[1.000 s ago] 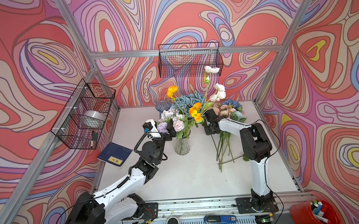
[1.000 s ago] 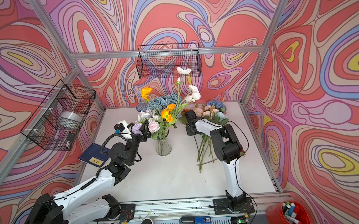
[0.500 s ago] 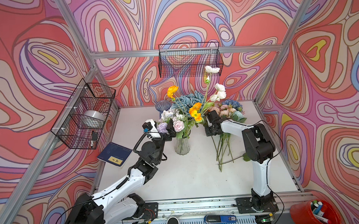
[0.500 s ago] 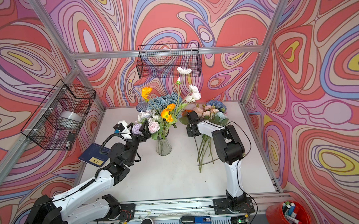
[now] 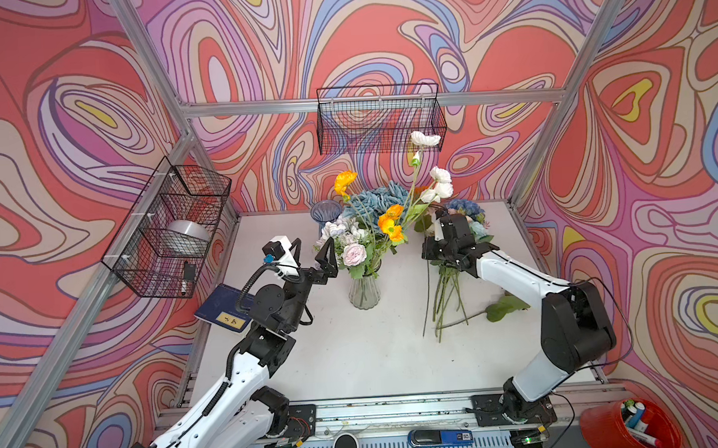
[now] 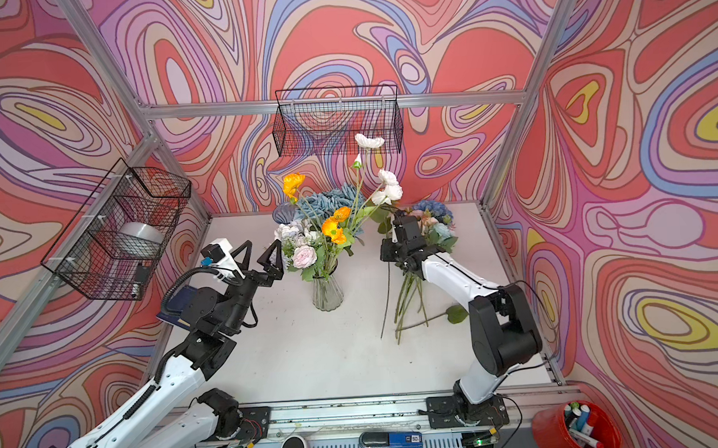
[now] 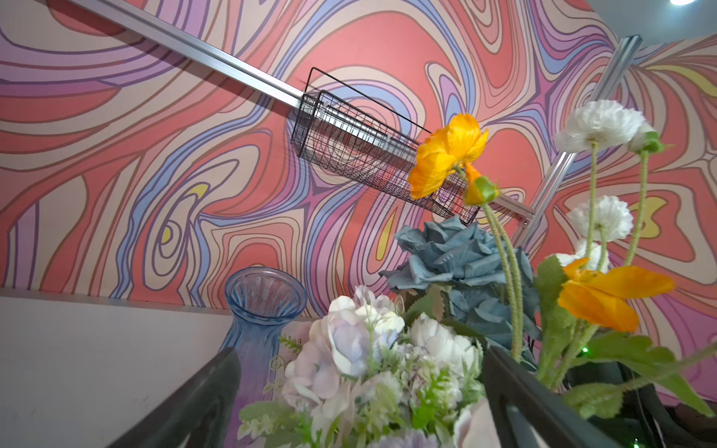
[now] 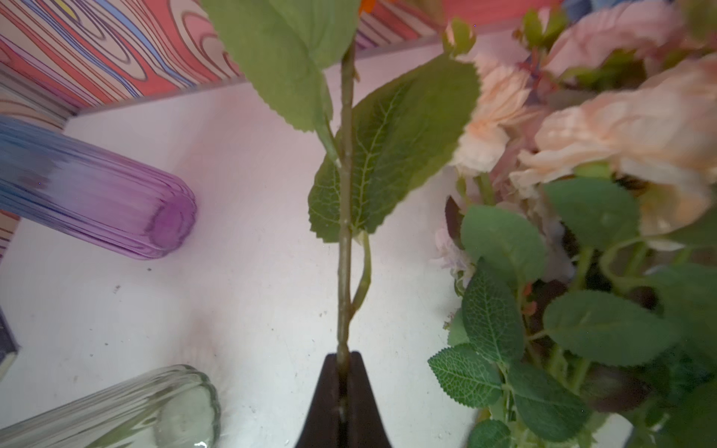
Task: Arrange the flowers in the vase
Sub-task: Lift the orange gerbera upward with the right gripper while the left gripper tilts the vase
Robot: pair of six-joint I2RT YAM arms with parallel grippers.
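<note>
Two white-and-black robot arms reach from the near edge over a white tabletop (image 5: 375, 357) enclosed by swirling pink, red and lilac walls. Directions follow a clock face centred on the clear ribbed glass vase (image 5: 364, 294), with twelve toward the back wall.

At four, past the table's near corner, stands a red cup of marker pens (image 5: 599, 431). At nine, a dark blue booklet (image 5: 222, 314) lies flat by the table's left edge.

The clear vase stands upright mid-table and holds a bouquet of flowers (image 5: 353, 254). Pale pink and white blooms sit low, orange ones above them, dusty-blue ones behind, and white ones on the tallest stems.

At ten, the left gripper (image 5: 312, 254) hangs with its jaws spread wide and empty, just beside the bouquet's pale blooms.

At two, the right gripper (image 8: 343, 388) has its jaws closed on a green leafy stem (image 8: 344, 271). That stem's orange bloom is partly in sight.

At three, the loose flowers (image 5: 467, 210) lie on the table, with stems toward the near edge and pink and blue heads toward the back.

At eleven stands a blue ribbed glass vase (image 5: 325, 212). At twelve, a black wire basket (image 5: 380, 120) hangs on the back wall.
</note>
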